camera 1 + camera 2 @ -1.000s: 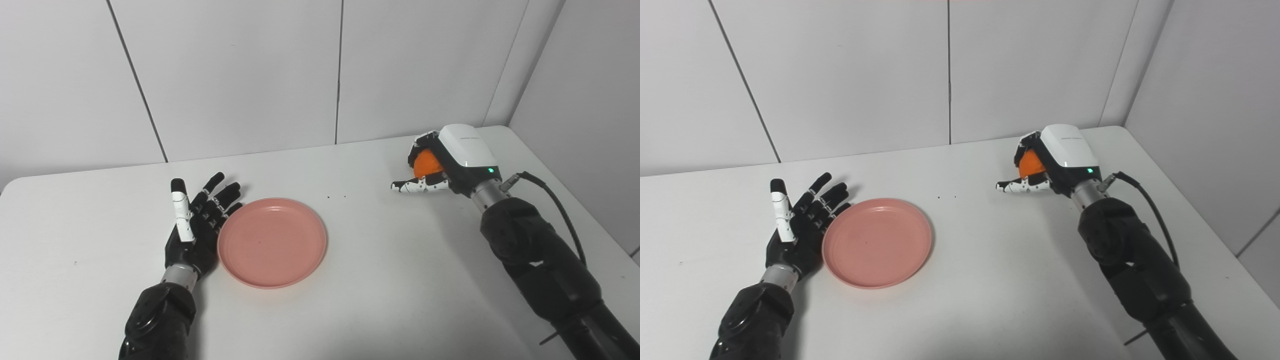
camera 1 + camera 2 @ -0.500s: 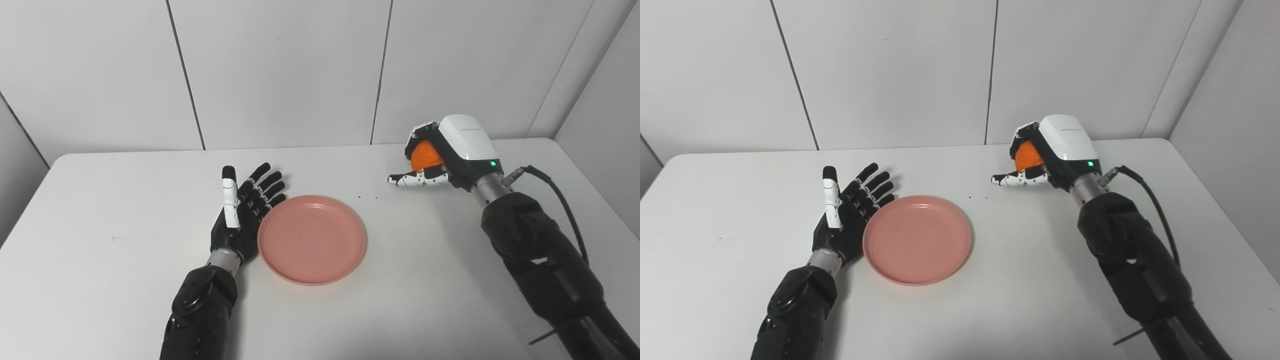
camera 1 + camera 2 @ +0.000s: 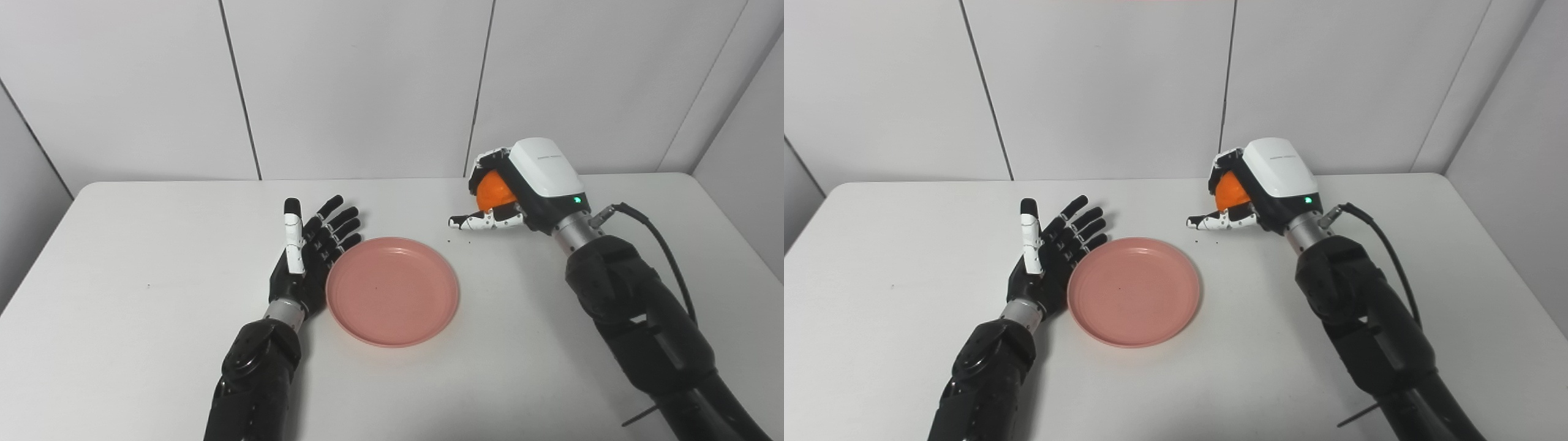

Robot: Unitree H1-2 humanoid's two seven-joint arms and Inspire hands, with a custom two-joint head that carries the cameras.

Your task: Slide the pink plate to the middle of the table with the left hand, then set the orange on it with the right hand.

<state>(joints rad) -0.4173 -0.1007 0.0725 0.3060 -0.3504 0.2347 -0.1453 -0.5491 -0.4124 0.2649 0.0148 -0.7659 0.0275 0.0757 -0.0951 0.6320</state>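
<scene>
Fingers of my black left hand (image 3: 306, 257) are spread and straight, palm turned toward the round pink plastic plate (image 3: 392, 291), with the edge of the hand just beside the plate's left rim; it holds nothing. The thumb, with its white segment, points up and away from me. My left forearm runs in from the bottom edge, low over the table.

My right hand (image 3: 520, 193), black with a glossy white back cover, is curled around the round orange fruit (image 3: 495, 190), which shows between the bent fingers and the palm. The thumb, white with black spots, sticks out to the left below the fruit. This hand is beyond and to the right of the plate, well apart from it, and I cannot tell how high it is off the table. A small green light glows on the cover near the wrist, and a black cable (image 3: 658, 229) loops out from the wrist along the dark, padded forearm.

The plate lies flat near the middle of the smooth white table (image 3: 135, 294), which has rounded corners. Pale grey wall panels (image 3: 355, 86) with thin dark seams stand behind the table and on both sides. A line of small grey lettering sits on the white cover, too small to read
</scene>
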